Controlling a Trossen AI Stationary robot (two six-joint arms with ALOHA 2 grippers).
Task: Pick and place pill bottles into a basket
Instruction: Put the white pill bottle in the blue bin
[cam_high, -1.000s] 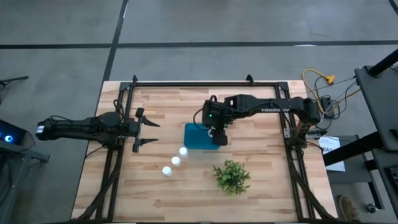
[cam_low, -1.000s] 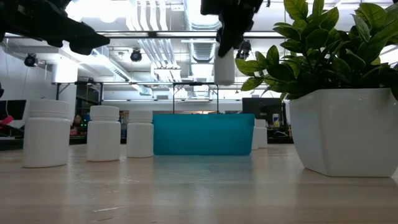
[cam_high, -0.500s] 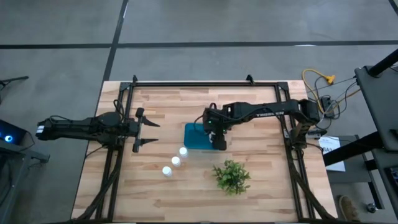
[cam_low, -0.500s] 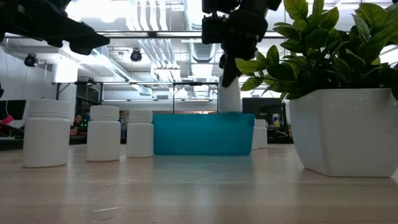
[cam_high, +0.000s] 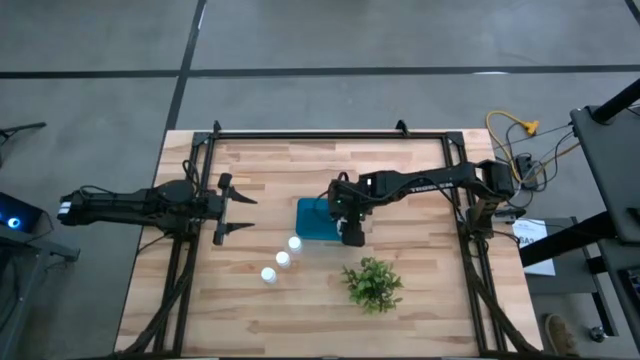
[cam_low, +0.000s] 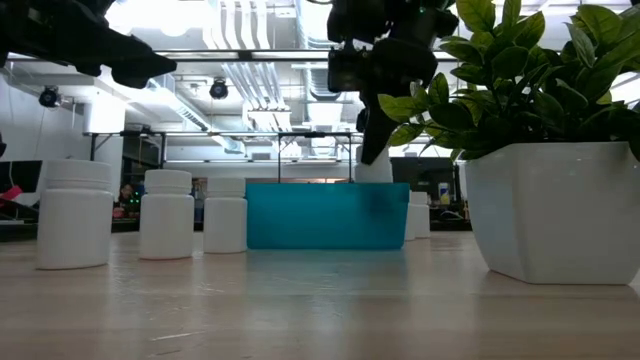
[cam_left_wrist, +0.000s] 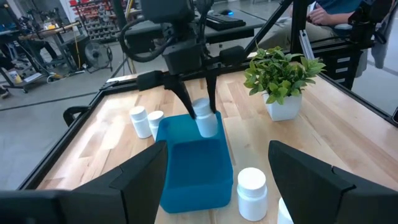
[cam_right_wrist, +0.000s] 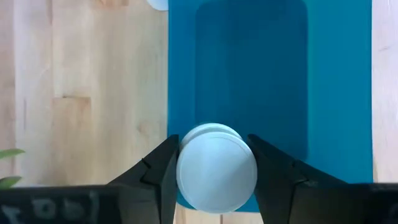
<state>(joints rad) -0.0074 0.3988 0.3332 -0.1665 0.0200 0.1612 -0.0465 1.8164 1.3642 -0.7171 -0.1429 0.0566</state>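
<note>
The wooden desk (cam_high: 400, 300) carried everything, with a potted plant (cam_high: 373, 284) near its front edge and the teal basket (cam_high: 316, 222) in the middle. The right arm reached across from its side, its gripper (cam_high: 351, 226) low over the basket's plant-side end, jaws closed around a white pill bottle (cam_right_wrist: 216, 167) held upright with its lower part already below the rim. The left gripper (cam_high: 236, 208) hung idle, well apart toward the left edge, jaws spread wide and empty. Three more bottles (cam_high: 282, 259) stood in a diagonal row on the desk just beside the basket's front corner, and in the left wrist view two others (cam_left_wrist: 147, 121) stood beyond the basket's far side. The bottle looked close to the basket's end wall rather than centred, so I judged that letting go while it hung above the floor, or clipping the rim, might tip it onto its side or over the edge. A sideways pull-out could also drag the light basket into the nearby row.
</note>
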